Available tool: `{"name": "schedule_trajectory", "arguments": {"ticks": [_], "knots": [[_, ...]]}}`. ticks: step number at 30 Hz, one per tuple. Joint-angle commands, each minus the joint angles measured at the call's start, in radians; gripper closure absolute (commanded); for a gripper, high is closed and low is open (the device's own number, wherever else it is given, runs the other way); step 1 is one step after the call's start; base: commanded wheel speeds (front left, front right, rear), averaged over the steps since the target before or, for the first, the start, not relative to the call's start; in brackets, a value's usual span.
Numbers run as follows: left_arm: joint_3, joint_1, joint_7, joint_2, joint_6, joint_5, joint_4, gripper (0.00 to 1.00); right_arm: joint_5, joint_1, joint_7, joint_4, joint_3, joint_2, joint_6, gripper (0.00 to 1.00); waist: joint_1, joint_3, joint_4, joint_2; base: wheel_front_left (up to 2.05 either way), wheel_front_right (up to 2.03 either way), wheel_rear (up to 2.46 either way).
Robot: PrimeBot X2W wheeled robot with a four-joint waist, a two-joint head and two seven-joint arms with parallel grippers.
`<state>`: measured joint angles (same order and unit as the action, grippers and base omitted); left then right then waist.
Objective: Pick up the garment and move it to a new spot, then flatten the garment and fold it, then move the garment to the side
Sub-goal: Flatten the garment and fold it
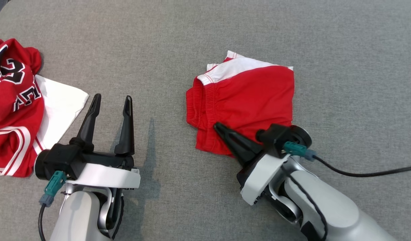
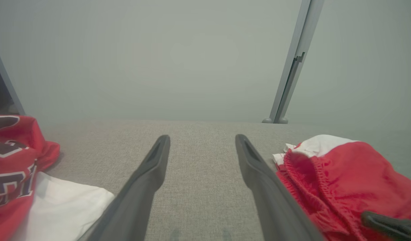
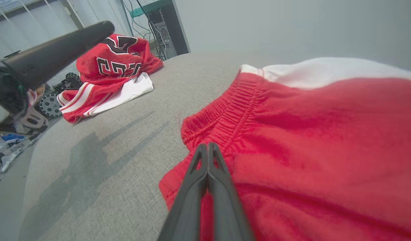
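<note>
- Garment [image 1: 249, 97]: red shorts with a white band, lying folded into a rough square right of centre on the grey table [image 1: 205, 33]. The elastic waistband [image 1: 205, 100] faces left.
- Right gripper [image 1: 217, 127]: jaws pressed tight together, with no cloth seen between them. The tips lie over the near-left part of the shorts, close to the waistband.
- Left gripper [image 1: 113, 98]: jaws wide apart and holding nothing, over bare table between the shorts and a red jersey [image 1: 11, 100] on a white cloth [image 1: 58, 103] at far left.
- The fold looks done, so pulling the right gripper back from the shorts is probably what remains.
- Risk: a push or drag with closed fingers at one point may slide the top layer alone, bunching it and opening the fold.
- Risk: a pinch near the edge may catch only one layer, so the stack would fall open when lifted.
- Risk: moved left, the shorts could run into the jersey pile.
</note>
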<state>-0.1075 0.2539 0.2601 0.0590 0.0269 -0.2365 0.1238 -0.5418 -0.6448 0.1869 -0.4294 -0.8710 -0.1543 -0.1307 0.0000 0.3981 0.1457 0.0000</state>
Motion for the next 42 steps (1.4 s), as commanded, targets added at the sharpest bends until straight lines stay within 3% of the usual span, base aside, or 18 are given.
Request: {"name": "schedule_trajectory", "arguments": {"ticks": [1,8,16,17,18,19,27,42], "knots": [[0.01,-0.005,0.005,0.006,0.005,0.009,0.002,0.0,-0.004,0.026,0.015,0.024,0.023,-0.004,0.0,1.0,0.0,-0.01,-0.009,0.0,0.0,0.0,0.0],[0.029,-0.02,0.005,0.013,0.0,0.011,0.005,0.0,0.005,0.129,0.03,0.146,0.164,-0.022,0.0,1.0,0.0,-0.044,-0.037,0.0,0.0,0.0,0.0],[0.065,-0.052,0.005,0.03,-0.02,0.014,-0.031,0.0,0.072,0.29,0.015,0.315,0.46,-0.002,0.0,0.98,0.0,-0.088,-0.082,0.0,0.0,0.0,0.0],[0.069,-0.057,0.005,0.031,-0.022,0.012,-0.037,0.0,0.085,0.304,0.011,0.332,0.494,0.003,0.0,0.83,0.0,-0.093,-0.087,0.0,0.0,0.0,0.0],[0.072,-0.064,0.005,0.034,-0.027,0.013,-0.042,0.0,0.099,0.315,0.012,0.348,0.533,0.007,0.0,0.59,0.0,-0.099,-0.092,0.0,0.0,0.0,0.0],[0.075,-0.067,0.005,0.036,-0.028,0.013,-0.046,0.0,0.11,0.329,0.001,0.358,0.567,0.011,0.0,0.02,0.0,-0.104,-0.096,0.0,0.0,0.0,0.0],[0.07,-0.107,-0.008,0.049,-0.037,0.021,-0.08,0.0,0.187,0.408,-0.015,0.397,0.755,0.034,0.0,0.0,0.0,-0.176,-0.113,0.0,0.0,0.0,0.0],[0.044,-0.232,-0.056,0.079,-0.037,0.023,-0.083,0.0,0.249,0.566,-0.052,0.367,0.855,0.048,0.0,0.0,0.0,-0.339,-0.119,0.0,0.0,0.0,0.0]]}}
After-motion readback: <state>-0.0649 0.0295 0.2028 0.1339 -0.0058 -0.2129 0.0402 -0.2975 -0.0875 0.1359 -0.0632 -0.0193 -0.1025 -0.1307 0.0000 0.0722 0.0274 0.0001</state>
